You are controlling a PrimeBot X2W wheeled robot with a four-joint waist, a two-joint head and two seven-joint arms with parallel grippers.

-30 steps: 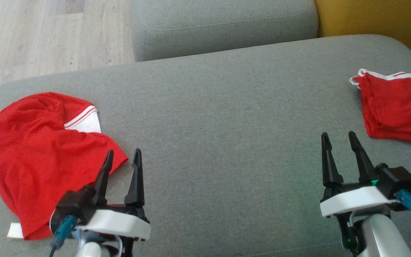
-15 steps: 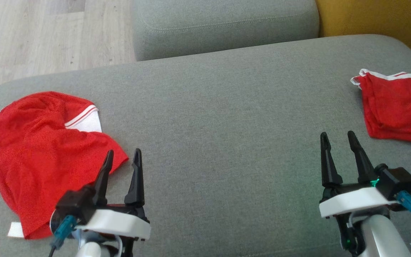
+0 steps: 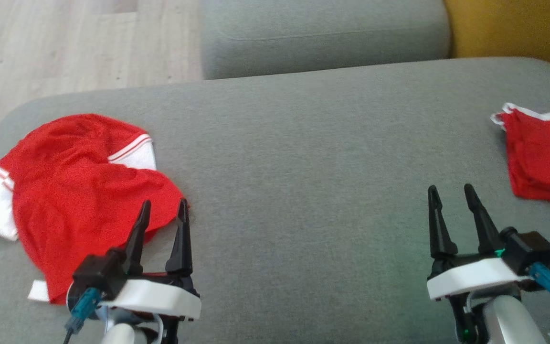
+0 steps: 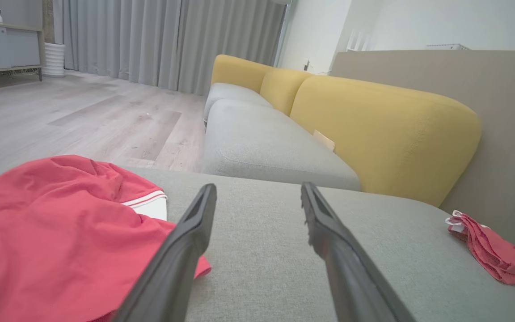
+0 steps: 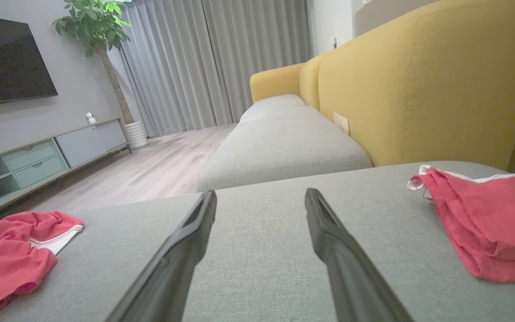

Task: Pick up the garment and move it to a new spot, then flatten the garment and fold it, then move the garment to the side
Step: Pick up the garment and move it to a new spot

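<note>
- Cloth first: the crumpled red mesh jersey shirt with white short sleeves (image 3: 79, 191) lies heaped at the left end of the grey fabric sofa seat (image 3: 303, 157).
- I judge it light, limp and snag-prone; it will sag from any hold.
- My left pincer (image 3: 165, 202) hangs apart and empty over its nearest edge; my right pincer (image 3: 449, 188), apart too, over bare seat.
- Best hold, I think: a bunched fold at that edge, pinched deep.

- The left gripper (image 3: 165, 203) sits low on the left, its two dark fingers (image 3: 181, 234) spread apart and pointing forward.
- The right gripper (image 3: 449, 188) sits low on the right, fingers likewise parted, holding nothing.
</note>
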